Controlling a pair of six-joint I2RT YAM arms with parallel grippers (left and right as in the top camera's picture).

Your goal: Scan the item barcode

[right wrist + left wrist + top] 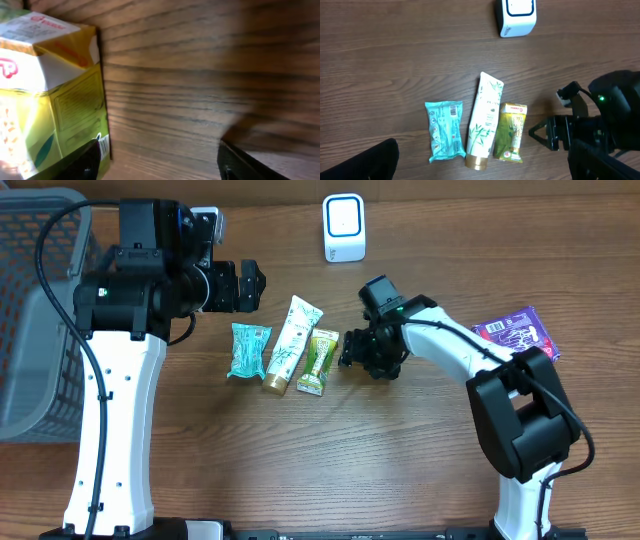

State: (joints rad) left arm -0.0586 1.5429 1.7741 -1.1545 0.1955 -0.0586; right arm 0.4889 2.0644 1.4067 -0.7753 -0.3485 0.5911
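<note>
A grey mesh basket (40, 330) stands at the far left. The left gripper (247, 285) hangs above the table with its jaws spread wide and nothing between them, so it seems to pose little risk. Three items lie side by side: a teal packet (248, 350), a white tube (293, 342), and a yellow-green pack (320, 362), probably the item to scan.

The right gripper (347, 350) sits low just beside that pack, jaws spread and empty. The pack lies flat and close against the tube, so a shallow approach could shove it sideways, or a finger could cover its small barcode (103, 145). The white scanner (344, 227) stands well apart at the back. A purple packet (515, 332) lies far right.

The table (400, 470) is brown wood grain. Nothing of the room beyond it shows.
</note>
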